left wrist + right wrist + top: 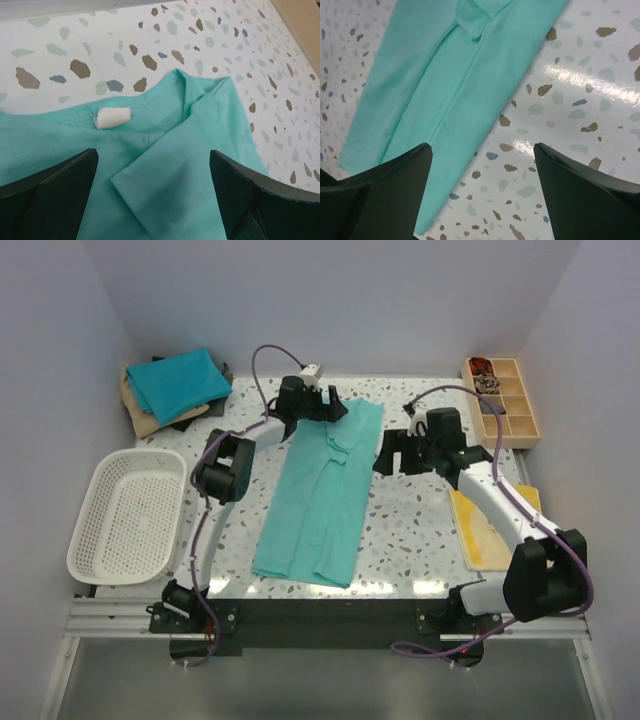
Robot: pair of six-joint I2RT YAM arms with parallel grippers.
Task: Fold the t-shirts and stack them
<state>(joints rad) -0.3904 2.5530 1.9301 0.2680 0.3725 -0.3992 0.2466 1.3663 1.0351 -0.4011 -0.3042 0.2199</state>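
- Top view: the sea-green t-shirt [318, 495] is lying folded lengthwise as a long strip in the middle of the speckled table [410, 530]. Its collar end is pointing away from the arm bases. The left gripper [335, 412] is hanging over that collar end. The right gripper [385, 455] is sitting just beside the strip's right edge. A teal-blue t-shirt [178, 380] is topping a stack in the far left corner, behind the white basket [125, 515].
- Left wrist view: the left gripper [154, 160] is gaping wide and gripping nothing, over the sea-green t-shirt [210, 125] near its white label [113, 118].
- Right wrist view: the right gripper [482, 150] is spreading wide, empty, straddling the edge of the sea-green t-shirt [445, 85].
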